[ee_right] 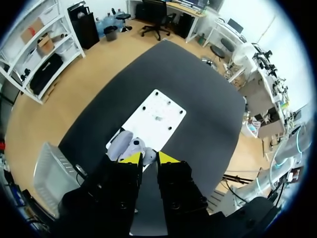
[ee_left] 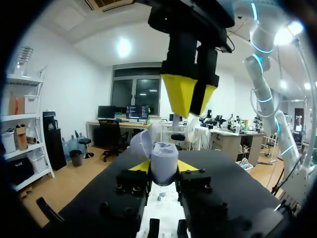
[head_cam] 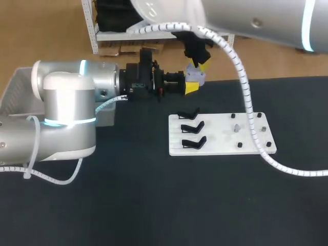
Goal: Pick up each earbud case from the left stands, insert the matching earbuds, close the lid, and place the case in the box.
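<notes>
the dark table (head_cam: 154, 205) carries everything, its cloth-like top plain and black. the left arm (head_cam: 66, 118) fills the near left of the head view and hides much of the pale box (head_cam: 13, 92) behind it at the table's left edge. the right arm (head_cam: 246, 20) comes in from the far right, and its ribbed white cable (head_cam: 247, 97) hangs down across the right part of the white board (head_cam: 220, 134), covering some of it.

the board lies flat right of the table's middle. on its left part stand three black stands (head_cam: 193, 128) in a row, all bare; small dark pegs (head_cam: 239, 145) dot its right part.

the left gripper (ee_left: 163, 167) is held out level beyond the board's far edge, above the table, clamped on the lavender earbud case (ee_left: 164, 159) from both sides. the case sits upright between the yellow tips with its lid (ee_left: 141, 143) swung open to one side.

the right gripper (ee_left: 189, 96) hangs straight above the open case, pointing down, not touching it. its yellow tips are closed on a small lavender earbud held between them.
</notes>
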Tool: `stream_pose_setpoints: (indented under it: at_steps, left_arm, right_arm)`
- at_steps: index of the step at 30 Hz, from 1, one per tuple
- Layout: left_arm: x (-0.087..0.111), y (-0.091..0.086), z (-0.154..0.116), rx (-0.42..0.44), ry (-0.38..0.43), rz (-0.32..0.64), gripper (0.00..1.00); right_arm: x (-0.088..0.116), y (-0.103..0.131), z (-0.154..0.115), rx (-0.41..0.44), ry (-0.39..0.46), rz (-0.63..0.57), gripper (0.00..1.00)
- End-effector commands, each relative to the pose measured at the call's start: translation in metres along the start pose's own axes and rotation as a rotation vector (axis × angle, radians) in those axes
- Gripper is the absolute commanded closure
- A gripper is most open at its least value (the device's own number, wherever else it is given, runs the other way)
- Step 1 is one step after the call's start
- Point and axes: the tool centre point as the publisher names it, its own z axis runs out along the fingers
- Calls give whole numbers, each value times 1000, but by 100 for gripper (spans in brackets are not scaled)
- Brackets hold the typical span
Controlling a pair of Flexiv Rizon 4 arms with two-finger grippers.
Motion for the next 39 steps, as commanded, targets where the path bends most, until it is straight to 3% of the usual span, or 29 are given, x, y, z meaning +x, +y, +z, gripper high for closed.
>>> stream_pose_setpoints:
  at_steps: [1, 39]
  left_arm:
    - [1, -2, 0, -7, -7, 4, 100]
    - [1, -2, 0, -7, -7, 4, 100]
  right_arm:
    - [1, 4, 3, 28, -4, 4, 100]
    - [-3, 14, 18, 20, -1, 23, 100]
